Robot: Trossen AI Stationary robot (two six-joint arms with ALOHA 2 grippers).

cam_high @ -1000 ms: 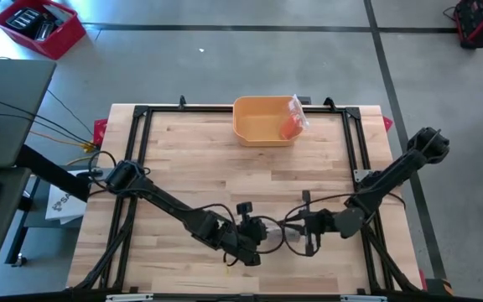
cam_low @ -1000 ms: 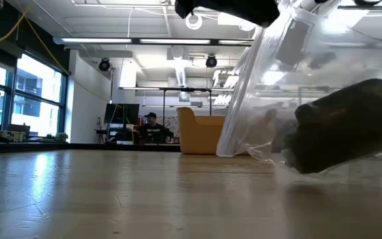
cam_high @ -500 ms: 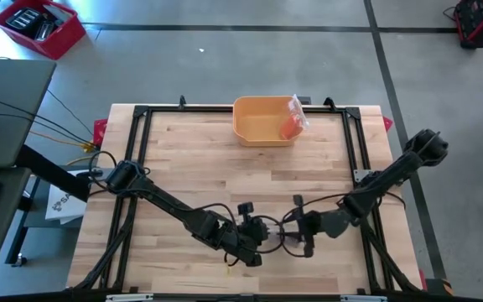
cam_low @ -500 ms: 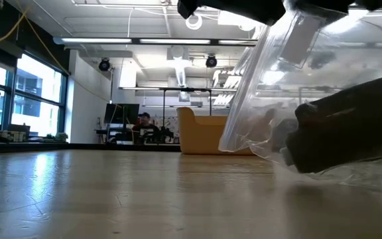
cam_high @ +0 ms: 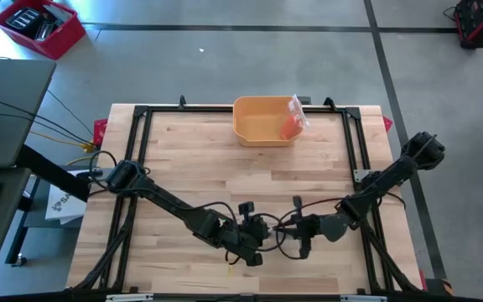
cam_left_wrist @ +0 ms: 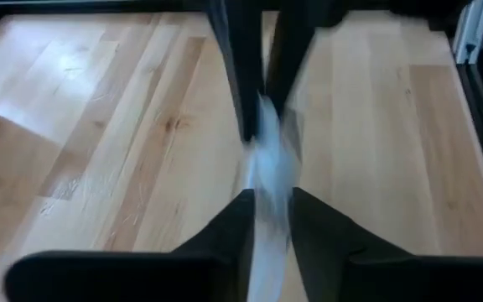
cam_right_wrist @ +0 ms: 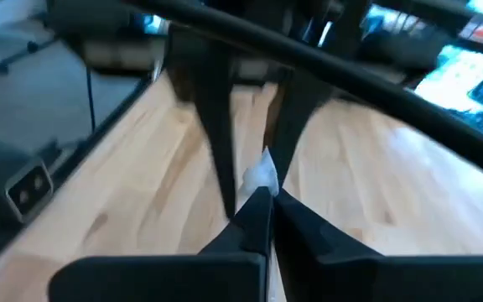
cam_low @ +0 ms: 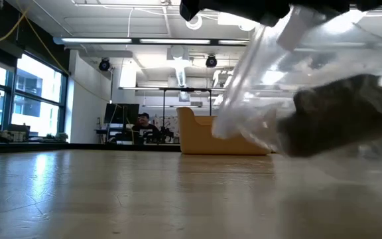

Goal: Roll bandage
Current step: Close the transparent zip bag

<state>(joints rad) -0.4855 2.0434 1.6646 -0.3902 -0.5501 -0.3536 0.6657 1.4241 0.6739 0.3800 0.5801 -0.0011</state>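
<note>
bandage: a pale, translucent strip held up between the two tools near the front middle of the desk; in the low view it shows as a crinkled, see-through sheet hanging above the wood, so it may be a wrapper or film rather than woven cloth; i cannot tell which.
left tool: fingers stand a little apart with the pale strip running between them; whether they press on it or it only slides through, i cannot tell.
right tool: fingers pinched together, clenched on a small white tip of the strip.
arms: both reach in well above the wood and meet tip to tip at the front middle of the desk, left tool just beside right tool.
handling: judged light, limp and thin; it should fold and twist freely, carry no shape of its own, and slip out of a loose pinch.
where to hold: best at the free end, flat across its width, with the other tool keeping it taut so the roll starts straight.
risk: slack or a skewed grip would likely give a crooked, loose roll.
elsewhere: yellow bin at the far edge with an orange packet in it, well apart from the work.
</note>
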